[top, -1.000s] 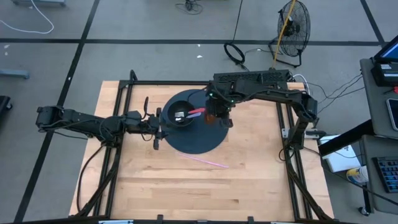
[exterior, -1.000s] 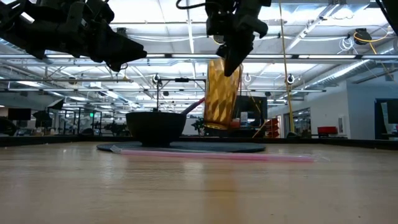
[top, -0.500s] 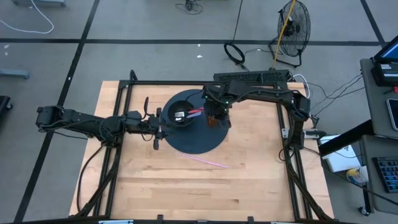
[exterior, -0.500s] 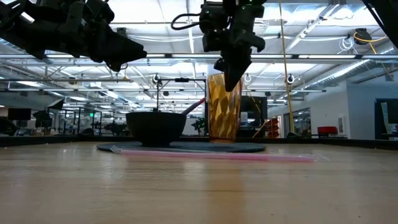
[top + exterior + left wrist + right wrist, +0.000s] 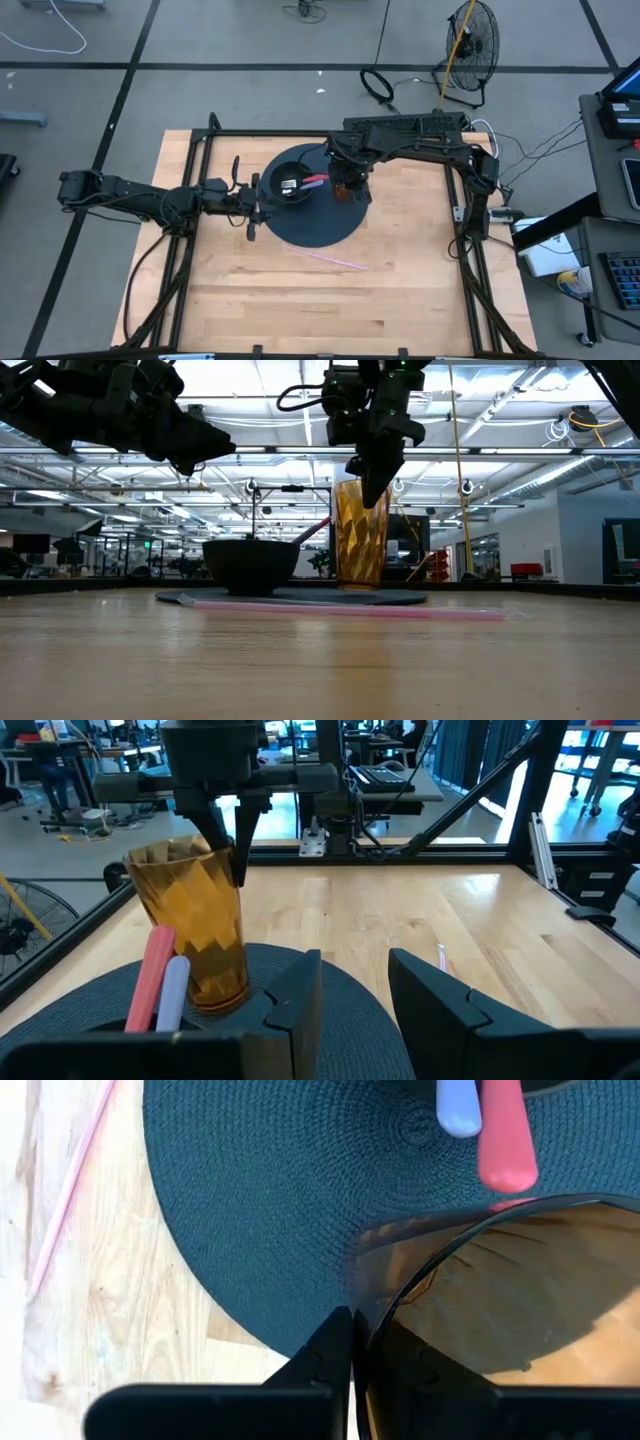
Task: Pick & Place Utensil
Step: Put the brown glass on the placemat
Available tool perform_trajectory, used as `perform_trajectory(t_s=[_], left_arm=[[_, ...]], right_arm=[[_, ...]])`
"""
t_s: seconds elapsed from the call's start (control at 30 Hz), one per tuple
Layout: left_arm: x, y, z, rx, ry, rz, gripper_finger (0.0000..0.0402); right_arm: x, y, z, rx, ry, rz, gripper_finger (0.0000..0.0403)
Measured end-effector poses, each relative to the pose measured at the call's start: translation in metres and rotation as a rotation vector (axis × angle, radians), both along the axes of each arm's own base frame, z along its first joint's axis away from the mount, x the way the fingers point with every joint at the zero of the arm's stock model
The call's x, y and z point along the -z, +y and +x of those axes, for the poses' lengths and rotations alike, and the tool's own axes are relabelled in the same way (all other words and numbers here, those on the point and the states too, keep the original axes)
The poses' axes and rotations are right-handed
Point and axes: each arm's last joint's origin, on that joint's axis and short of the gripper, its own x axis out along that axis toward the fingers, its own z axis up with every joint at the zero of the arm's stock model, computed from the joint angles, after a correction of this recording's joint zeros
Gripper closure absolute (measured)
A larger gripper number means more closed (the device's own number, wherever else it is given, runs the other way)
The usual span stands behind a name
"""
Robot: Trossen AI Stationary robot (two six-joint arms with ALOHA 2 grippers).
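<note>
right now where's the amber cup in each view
High view: amber cup mostly hidden under the right gripper, on the mat's right part.
Low view: standing upright on the mat, centre, right of the black bowl.
Left wrist view: at left, behind the pink and lilac handles.
Right wrist view: its rim fills the lower right, one wall between the jaws.
Shared landmark: the round dark mat.

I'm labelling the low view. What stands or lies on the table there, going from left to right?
Black bowl → amber cup, with the right gripper at its rim → the far end of the pink straw, which lies in front along the wood.
</note>
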Motion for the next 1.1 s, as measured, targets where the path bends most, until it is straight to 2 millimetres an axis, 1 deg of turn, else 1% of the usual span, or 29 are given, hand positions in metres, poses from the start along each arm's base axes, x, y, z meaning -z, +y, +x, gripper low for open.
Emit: perform_trajectory(t_s=[0.2,0.43,0.83,1.1], left_arm=[[0.0002,0.0000,0.0000,0.000,0.002,0.000,0.0279],[0.0003,0.0000,0.0000,0.000,0.003,0.001,0.0279],[0.0035,0.0000,-0.0004,0.000,0.035,-0.001,0.0279],[0.0033,0.0000,-0.0004,0.000,0.034,-0.001,0.0279]], right_arm=[[0.0001,0.0000,0.0001,0.011,0.000,0.003,0.0388],[-0.0005,0.0001,0.0010,0.009,-0.012,0.002,0.0365],[-0.0005,0.0012,0.0014,0.021,-0.012,0.007,0.0338],[-0.0001,0.0062,0.0021,0.023,-0.003,0.013,0.0315]])
